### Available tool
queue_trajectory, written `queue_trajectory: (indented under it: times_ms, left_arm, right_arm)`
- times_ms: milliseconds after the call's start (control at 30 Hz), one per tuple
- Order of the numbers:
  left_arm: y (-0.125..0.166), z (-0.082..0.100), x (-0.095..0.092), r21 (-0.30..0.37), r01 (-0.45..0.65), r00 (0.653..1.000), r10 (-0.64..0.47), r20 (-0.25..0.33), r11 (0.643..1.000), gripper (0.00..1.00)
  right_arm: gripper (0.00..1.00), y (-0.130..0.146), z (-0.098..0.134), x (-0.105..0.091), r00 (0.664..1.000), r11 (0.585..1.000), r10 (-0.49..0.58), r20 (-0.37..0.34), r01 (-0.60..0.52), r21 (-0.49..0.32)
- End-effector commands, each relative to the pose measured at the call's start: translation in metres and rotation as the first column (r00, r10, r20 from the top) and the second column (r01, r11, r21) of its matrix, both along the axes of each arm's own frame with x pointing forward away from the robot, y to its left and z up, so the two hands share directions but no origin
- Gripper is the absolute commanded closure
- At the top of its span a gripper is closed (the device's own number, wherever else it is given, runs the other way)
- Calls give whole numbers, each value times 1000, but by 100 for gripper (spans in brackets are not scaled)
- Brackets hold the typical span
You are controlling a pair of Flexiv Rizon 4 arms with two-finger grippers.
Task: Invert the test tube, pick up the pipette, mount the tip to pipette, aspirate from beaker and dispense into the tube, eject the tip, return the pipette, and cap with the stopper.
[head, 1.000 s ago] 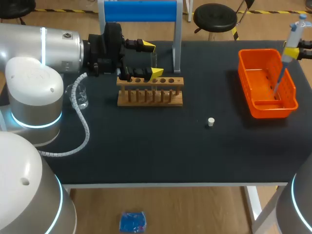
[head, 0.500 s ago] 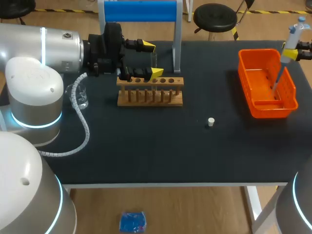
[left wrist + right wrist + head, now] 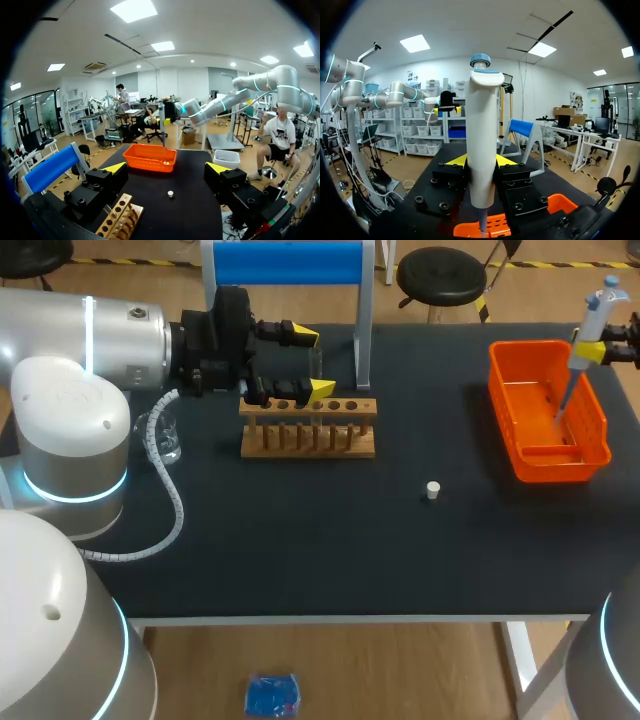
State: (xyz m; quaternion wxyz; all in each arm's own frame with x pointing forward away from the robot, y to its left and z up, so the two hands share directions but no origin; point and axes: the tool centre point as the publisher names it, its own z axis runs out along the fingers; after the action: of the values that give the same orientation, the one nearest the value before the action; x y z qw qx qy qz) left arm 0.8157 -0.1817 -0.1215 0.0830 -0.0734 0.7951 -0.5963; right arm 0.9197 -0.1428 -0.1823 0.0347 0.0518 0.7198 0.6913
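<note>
Leftward, toward the middle of the bench [image 3: 300, 540], is where the pipette [image 3: 598, 315] has drifted a little over the last second. The left arm has not stirred.

Well behind the left tool [image 3: 313, 363], beside the arm's coiled cable [image 3: 172, 495], stands a clear glass beaker [image 3: 165, 437]. The left tool itself is spread wide and grips nothing, poised over one end of the wooden test tube rack [image 3: 308, 428]. A clear test tube [image 3: 316, 356] stands upright in the rack, below its fingers. Ahead of this tool a small white stopper [image 3: 432, 490] lies alone on the bench, well apart from the rack. Farther ahead again sits the orange basket [image 3: 530, 465].

At the far right, the right tool [image 3: 481, 161] is closed on the pipette, one yellow tip pressed to each side of its body. The pipette hangs slightly tilted, its blue head above the tool. Its thin lower end points down under the tool into the basket.
</note>
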Motion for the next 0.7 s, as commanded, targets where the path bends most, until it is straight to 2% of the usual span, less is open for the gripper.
queue_trajectory:
  times_ms: [33,700]
  left_arm:
    - [1,0,-1,-2,0,1000,0,1,1000,0]
    - [1,0,-1,-2,0,1000,0,1,1000,0]
  right_arm:
    - [100,-2,0,1,1000,1000,7,0,-7,0]
    - [100,1,-1,2,1000,1000,27,-7,-27,7]
